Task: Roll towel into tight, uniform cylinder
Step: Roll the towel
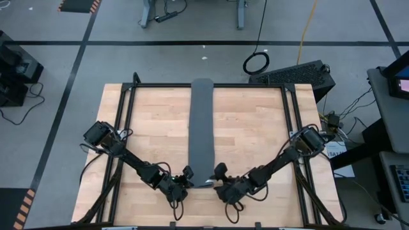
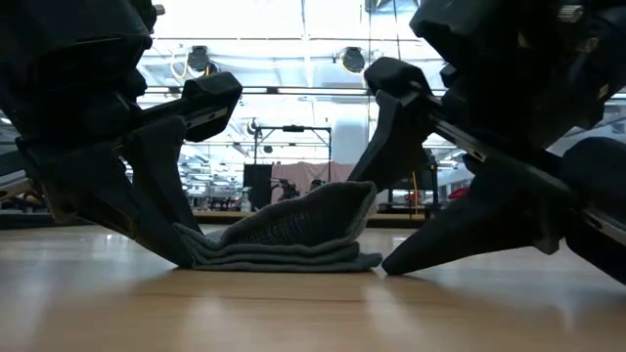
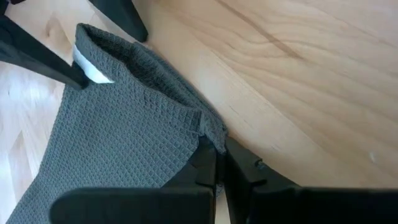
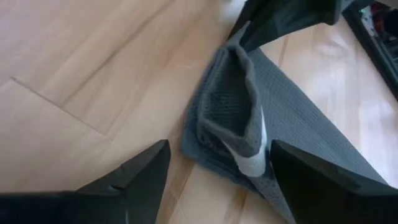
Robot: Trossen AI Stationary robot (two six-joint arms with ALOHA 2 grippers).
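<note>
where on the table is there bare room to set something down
Bare wood lies on both sides of the towel: between it and the table frame's left rail, and between it and the right rail. It is crowded at the near edge, where the left hand and right hand flank the towel's end.

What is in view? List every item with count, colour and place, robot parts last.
towel: one, dark grey, folded into a long narrow strip down the middle of the table, its near end lifted into a first fold between the two grippers.
tag: one, white, on the towel's lifted near end.
table: one, light wood top in a black frame, centre of the high view.
cable loop: one, black, on the floor beyond the table's far right corner.
left gripper: one, dark, shut on the towel's near end at its left edge.
right gripper: one, dark, open, fingers astride the towel's near end at its right edge.
</note>
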